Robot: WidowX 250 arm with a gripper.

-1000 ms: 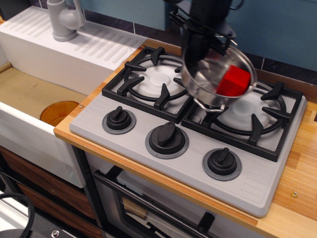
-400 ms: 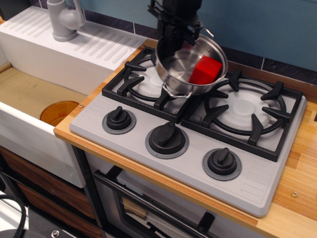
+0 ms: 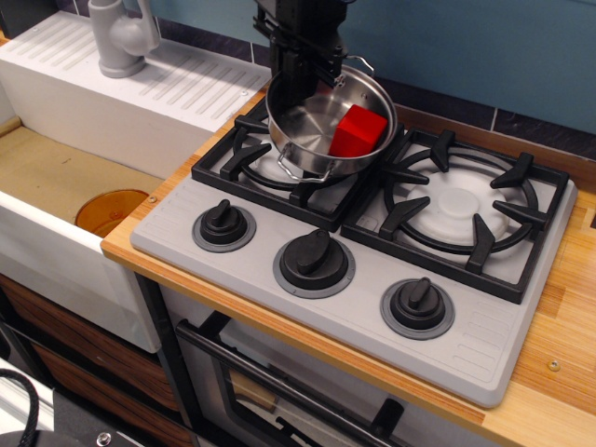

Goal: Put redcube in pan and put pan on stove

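The shiny steel pan [image 3: 312, 126] hangs tilted just above the stove's left burner grate [image 3: 251, 149]. The red cube [image 3: 358, 132] lies inside it against the right wall. My black gripper [image 3: 300, 70] comes down from above and is shut on the pan's far left rim. The grey two-burner stove [image 3: 279, 307] has three black knobs along its front. The right burner [image 3: 458, 207] is bare.
A white sink unit [image 3: 112, 102] with a grey faucet [image 3: 121, 37] stands to the left, its basin holding an orange drain disc [image 3: 110, 210]. A wooden counter [image 3: 559, 335] frames the stove. The blue wall [image 3: 484, 47] is close behind.
My gripper has carried the pan, with the red cube in it, leftward from over the right burner to over the left burner, and a little lower.
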